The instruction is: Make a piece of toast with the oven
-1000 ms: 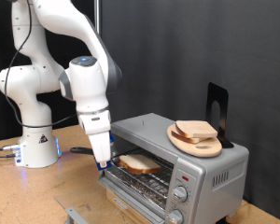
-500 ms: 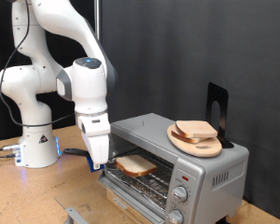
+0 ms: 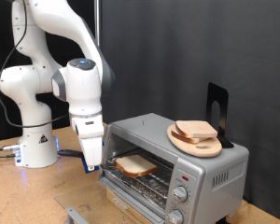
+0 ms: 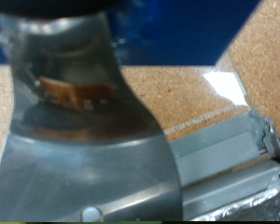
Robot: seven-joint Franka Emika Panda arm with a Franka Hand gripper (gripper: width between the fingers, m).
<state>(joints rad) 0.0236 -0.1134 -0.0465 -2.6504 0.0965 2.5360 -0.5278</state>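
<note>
The silver toaster oven [image 3: 213,172] stands on the table at the exterior view's right, with its glass door folded down. A slice of pale bread with a brown crust, the piece of toast [image 3: 135,165], lies flat on the wire rack inside. My gripper [image 3: 90,164] points down with blue fingertips just off the oven's left front corner, to the exterior view's left of the toast and apart from it. A spatula is held between its fingers. The wrist view is filled by a curved shiny metal surface [image 4: 93,140] very close up, with a brownish reflection in it.
A round wooden board [image 3: 198,145] with more bread slices [image 3: 194,130] sits on the oven's top, in front of a black stand [image 3: 217,105]. Knobs [image 3: 180,194] are at the oven's front right. The arm's base [image 3: 33,140] stands at the left. The cork tabletop [image 4: 233,56] shows beside the metal.
My gripper has drawn back from the toast on the rack, moving to the exterior view's left and out past the oven's left edge. The toast stays on the rack.
</note>
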